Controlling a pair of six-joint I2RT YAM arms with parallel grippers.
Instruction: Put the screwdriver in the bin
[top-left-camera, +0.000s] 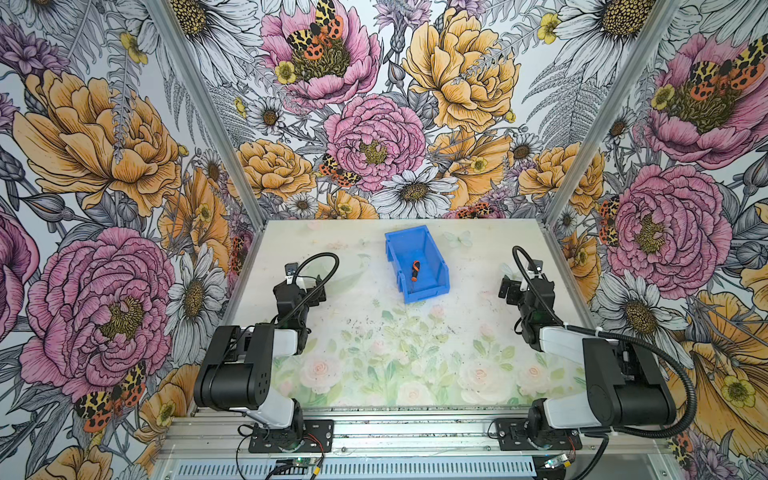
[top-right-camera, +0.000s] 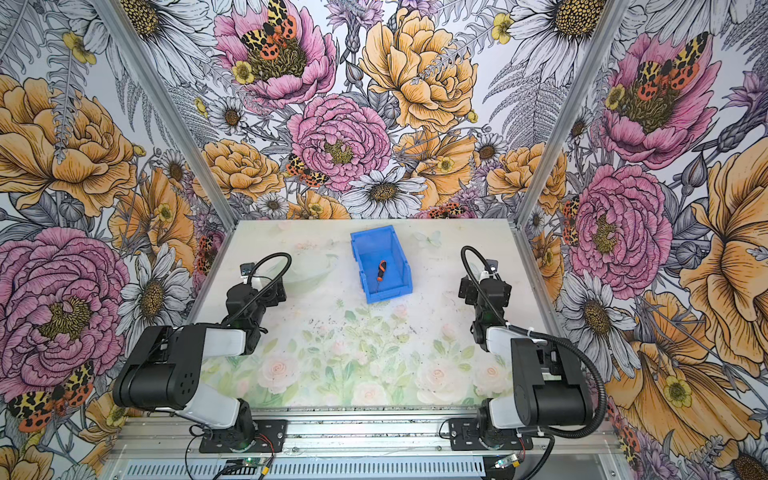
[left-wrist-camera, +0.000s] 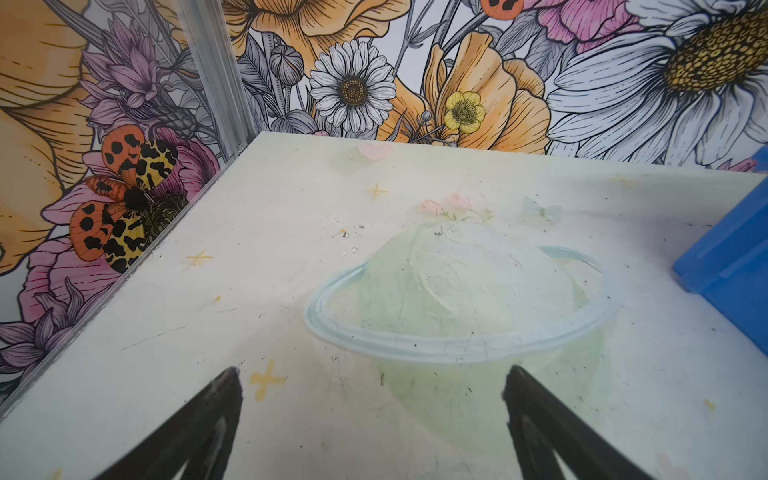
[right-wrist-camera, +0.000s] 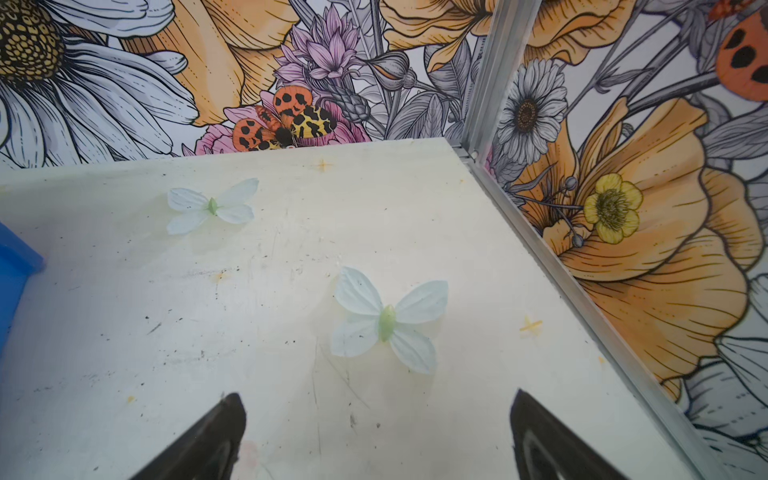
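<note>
A: So, the left gripper (left-wrist-camera: 372, 374)?
B: Jaws spread wide, holding nothing, above the table (left-wrist-camera: 291, 291). The right gripper (right-wrist-camera: 377, 395) is the same (both well apart from the bin (top-left-camera: 432, 253)).
A: And the screwdriver (top-left-camera: 415, 270)?
B: Lying inside the bin, on its floor, handle toward the back wall, shaft toward the low front wall; the bin sits toward the table's far edge, between the two arms.
</note>
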